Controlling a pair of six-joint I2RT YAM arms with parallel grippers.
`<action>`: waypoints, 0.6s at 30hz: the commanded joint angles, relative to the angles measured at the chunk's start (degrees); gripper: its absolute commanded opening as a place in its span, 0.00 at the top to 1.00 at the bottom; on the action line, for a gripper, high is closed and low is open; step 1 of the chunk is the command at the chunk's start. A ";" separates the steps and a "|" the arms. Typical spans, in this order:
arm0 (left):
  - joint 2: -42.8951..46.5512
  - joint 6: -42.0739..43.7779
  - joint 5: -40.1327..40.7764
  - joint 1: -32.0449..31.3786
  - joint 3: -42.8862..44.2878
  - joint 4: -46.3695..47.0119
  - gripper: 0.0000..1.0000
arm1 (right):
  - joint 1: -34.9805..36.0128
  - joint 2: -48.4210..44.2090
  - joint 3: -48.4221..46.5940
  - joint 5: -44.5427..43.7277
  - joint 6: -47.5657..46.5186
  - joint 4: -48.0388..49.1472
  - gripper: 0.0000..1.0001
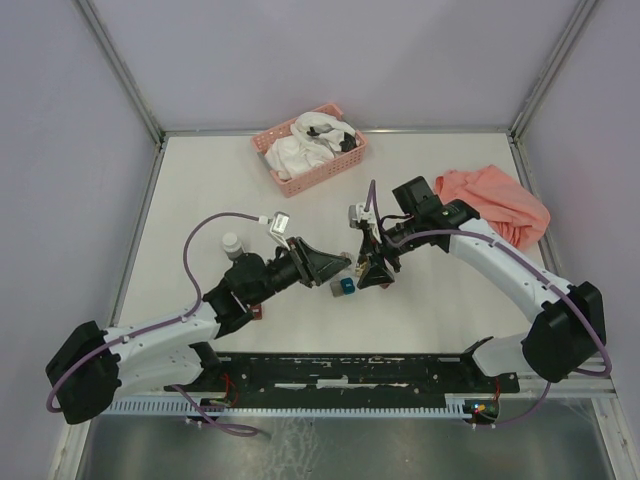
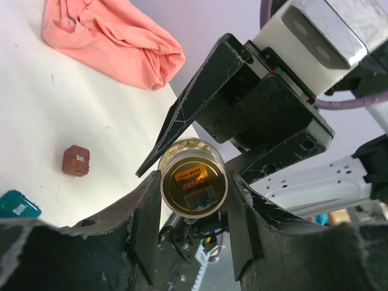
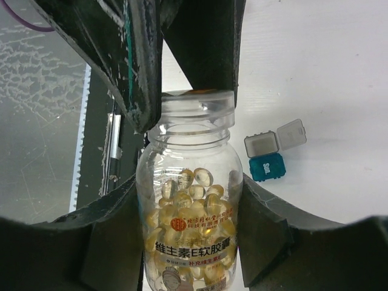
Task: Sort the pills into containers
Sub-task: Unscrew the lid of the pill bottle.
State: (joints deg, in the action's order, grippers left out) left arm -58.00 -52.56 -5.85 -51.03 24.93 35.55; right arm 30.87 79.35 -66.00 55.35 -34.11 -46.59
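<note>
A clear jar (image 3: 189, 242) of yellowish pills (image 3: 194, 209) stands between the pads of my right gripper (image 3: 189, 185), which is shut on its body. My left gripper (image 2: 194, 182) is shut on the jar's top (image 2: 193, 185), an amber disc with a sticker. The two grippers meet over mid-table, left (image 1: 343, 268) and right (image 1: 373, 272). Of the containers, a teal box (image 3: 267, 167) marked "Sun." and an open grey box (image 3: 262, 144) lie beside the jar. A dark red box (image 2: 76, 160) lies apart from them, and the teal box (image 2: 18, 205) also shows in the left wrist view.
A pink slatted basket (image 1: 340, 168) with white cloths stands at the back. A coral cloth (image 1: 495, 200) lies at the right. A small white-capped thing (image 1: 232, 243) stands just behind my left arm's wrist. Another dark red box (image 1: 258, 312) lies in front of that arm's wrist.
</note>
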 commanded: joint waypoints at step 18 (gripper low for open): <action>9.50 -4.23 25.94 0.06 1.29 -26.75 0.97 | -0.93 -2.63 0.42 -0.95 0.41 2.05 0.98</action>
State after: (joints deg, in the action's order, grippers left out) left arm -51.48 -65.56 7.31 -51.03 25.47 18.76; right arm 30.11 79.29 -65.71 52.47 -33.67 -45.89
